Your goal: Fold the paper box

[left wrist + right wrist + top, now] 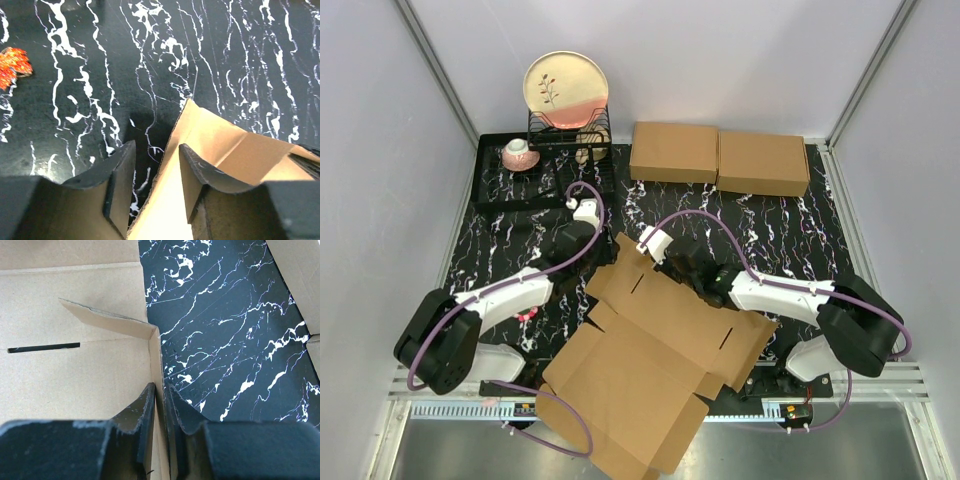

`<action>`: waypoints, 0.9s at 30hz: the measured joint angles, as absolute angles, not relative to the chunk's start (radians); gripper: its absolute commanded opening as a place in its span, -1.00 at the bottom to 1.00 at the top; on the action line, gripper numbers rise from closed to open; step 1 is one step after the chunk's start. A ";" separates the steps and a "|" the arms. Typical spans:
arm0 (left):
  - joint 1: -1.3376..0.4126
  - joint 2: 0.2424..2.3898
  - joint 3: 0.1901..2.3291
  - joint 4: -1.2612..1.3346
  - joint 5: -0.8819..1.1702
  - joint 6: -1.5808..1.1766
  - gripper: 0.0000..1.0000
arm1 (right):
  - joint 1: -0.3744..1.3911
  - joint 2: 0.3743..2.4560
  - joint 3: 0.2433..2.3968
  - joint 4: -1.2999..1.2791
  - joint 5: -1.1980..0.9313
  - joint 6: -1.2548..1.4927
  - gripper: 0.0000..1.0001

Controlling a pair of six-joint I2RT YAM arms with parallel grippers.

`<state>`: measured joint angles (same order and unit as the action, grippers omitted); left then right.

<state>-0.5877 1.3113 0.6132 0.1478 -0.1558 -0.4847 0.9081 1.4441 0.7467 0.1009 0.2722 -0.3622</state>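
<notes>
The paper box (650,350) lies opened out on the table (770,230), between the 2 hands. The right hand (159,386) is clamped on an upright side wall of the box, its 2 fingers (145,415) drawn together with only the thin card between them. The left hand (156,145) stands apart; a raised flap edge rises in its gap, just beside its right finger, with black marbled table ahead.
</notes>
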 measured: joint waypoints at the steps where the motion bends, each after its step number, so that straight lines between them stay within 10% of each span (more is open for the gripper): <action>1: -0.588 1.310 0.613 0.148 -0.149 -0.491 0.08 | 0.908 1.444 0.747 0.100 0.272 -0.362 -0.60; 5: -0.588 1.229 0.595 0.113 -0.183 -0.516 0.36 | 0.908 1.444 0.747 0.099 0.273 -0.362 -0.60; 14: -0.596 0.761 0.578 -0.096 -0.334 -0.603 0.27 | 0.908 1.457 0.749 0.089 0.279 -0.359 -0.61; 27: -0.827 0.807 0.403 -0.395 -0.329 -0.920 0.37 | 0.909 1.470 0.766 0.076 0.276 -0.343 -0.60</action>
<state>-0.8268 0.8066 0.4030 -0.3950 -0.3290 -0.9195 0.9092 1.4700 0.7658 0.0765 0.2756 -0.3428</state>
